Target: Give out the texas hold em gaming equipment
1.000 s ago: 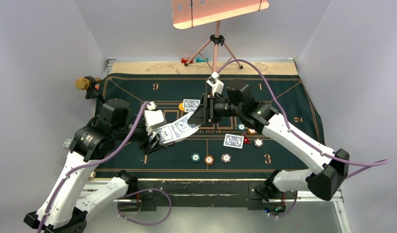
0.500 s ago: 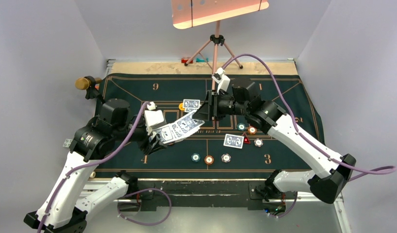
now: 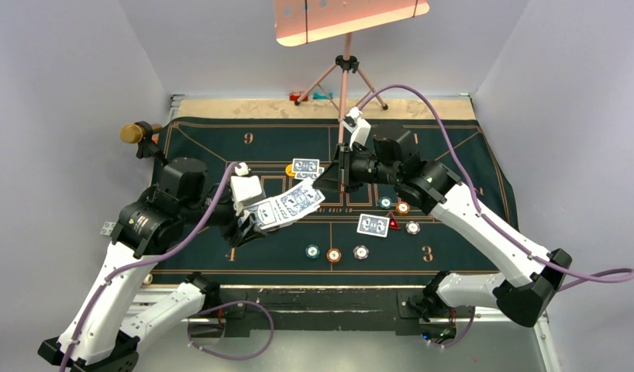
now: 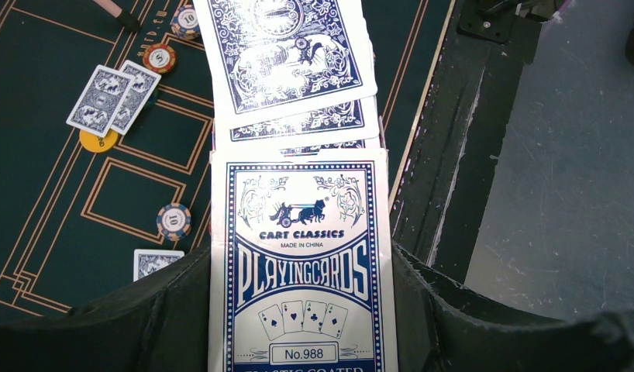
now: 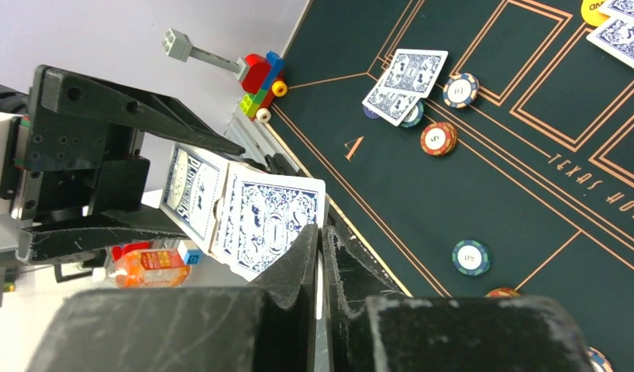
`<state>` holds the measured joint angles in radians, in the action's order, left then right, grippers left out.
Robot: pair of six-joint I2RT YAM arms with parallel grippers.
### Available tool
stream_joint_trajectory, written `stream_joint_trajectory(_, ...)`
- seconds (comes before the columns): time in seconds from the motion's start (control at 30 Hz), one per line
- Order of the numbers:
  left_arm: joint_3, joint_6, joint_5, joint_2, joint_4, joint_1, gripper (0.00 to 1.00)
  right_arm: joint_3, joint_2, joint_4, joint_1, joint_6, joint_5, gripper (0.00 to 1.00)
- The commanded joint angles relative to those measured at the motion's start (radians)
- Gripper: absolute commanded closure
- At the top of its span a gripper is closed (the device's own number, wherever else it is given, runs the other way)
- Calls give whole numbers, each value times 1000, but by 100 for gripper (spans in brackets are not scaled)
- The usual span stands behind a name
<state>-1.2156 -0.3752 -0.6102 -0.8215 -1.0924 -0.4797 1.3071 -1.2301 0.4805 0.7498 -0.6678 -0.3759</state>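
1. Change: over the last second the right gripper (image 3: 328,184), at the centre of the overhead view, has gone from jaws apart to jaws pressed together on the outermost card (image 5: 271,221) of the fan. Its wrist has shifted slightly toward the upper right.
2. The left gripper (image 3: 250,223), centre left, is unchanged. It is clamped on the card box (image 4: 302,271), with the fanned cards (image 3: 291,203) projecting from it above the felt mat (image 3: 453,155).
3. Already on the mat:
   - one card pair (image 3: 306,166) at upper centre, overlapping a yellow disc (image 3: 290,169);
   - a single card (image 3: 373,225) right of centre, beside the red triangular marker (image 3: 393,224);
   - three chips (image 3: 334,254) in a row at lower centre, and three more right of centre.
4. Judgement: the grip is made. The next step should be to draw that card clear of the fan and lay it at an unserved position. The risk is that neighbouring cards drag out with it.
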Motion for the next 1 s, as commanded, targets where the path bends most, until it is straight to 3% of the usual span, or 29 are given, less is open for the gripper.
stream_joint_trajectory(0.0,-29,21,-31,8,46,6,100,57,30,-3,-5,6,20,98)
stream_joint_trajectory(0.33,-23,16,-25,13,43,5,100,38,31,-102,-21,-126,-134,100)
stream_joint_trajectory(0.57,-18,16,-23,18,42,6,100,-97,76,-323,-111,-314,-290,100)
stream_joint_trajectory(0.97,-19,14,-21,15,42,6,100,-170,114,-441,-194,-484,-356,100)
